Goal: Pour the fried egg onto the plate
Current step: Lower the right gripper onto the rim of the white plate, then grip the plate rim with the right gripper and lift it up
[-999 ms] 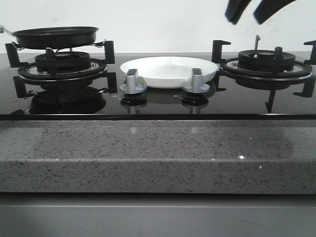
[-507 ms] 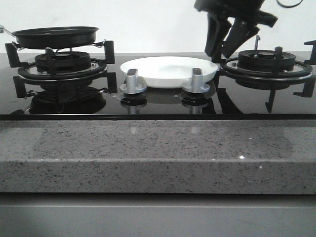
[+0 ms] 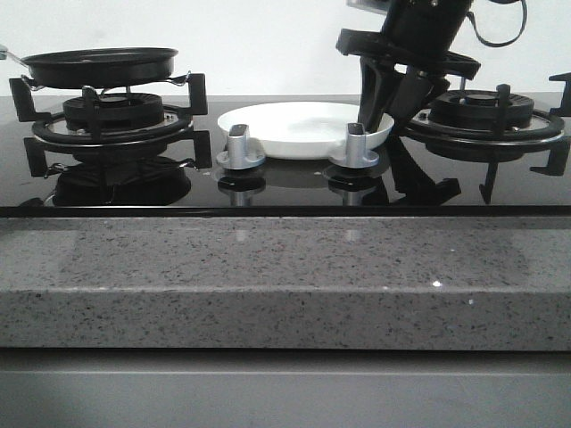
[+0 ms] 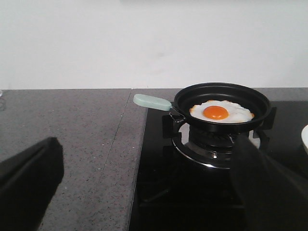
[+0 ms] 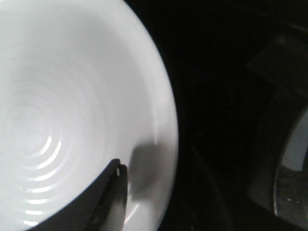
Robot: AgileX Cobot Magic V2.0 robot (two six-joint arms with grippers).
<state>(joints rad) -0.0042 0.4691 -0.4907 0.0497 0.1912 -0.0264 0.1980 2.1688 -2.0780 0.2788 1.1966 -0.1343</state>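
On the glossy black hob [image 3: 285,192], the white plate [image 3: 299,125] is sitting in the middle between the two burners, just behind a pair of silver control knobs [image 3: 241,147]. The right gripper [image 3: 385,109] is reaching down at the plate's right edge, its two dark fingers spread apart, one over the inside of the rim and the other outside it, toward the right burner grate [image 3: 486,120]. In the right wrist view one fingertip [image 5: 103,202] is lying over the plate's [image 5: 72,96] inner surface close to the rim; whether it is touching the rim I cannot tell. It is gripping nothing.

Over on the left burner grate [image 3: 111,120], the black frying pan [image 3: 100,65] is resting level, its pale green handle [image 4: 152,101] pointing out to the left. The fried egg [image 4: 221,112] is lying flat inside the pan [image 4: 221,103], orange yolk up, well apart from the plate.

The left gripper [image 4: 144,183] is hanging near the grey speckled counter [image 4: 72,144] to the left of the pan, its fingers [image 4: 29,178] wide apart and holding nothing.
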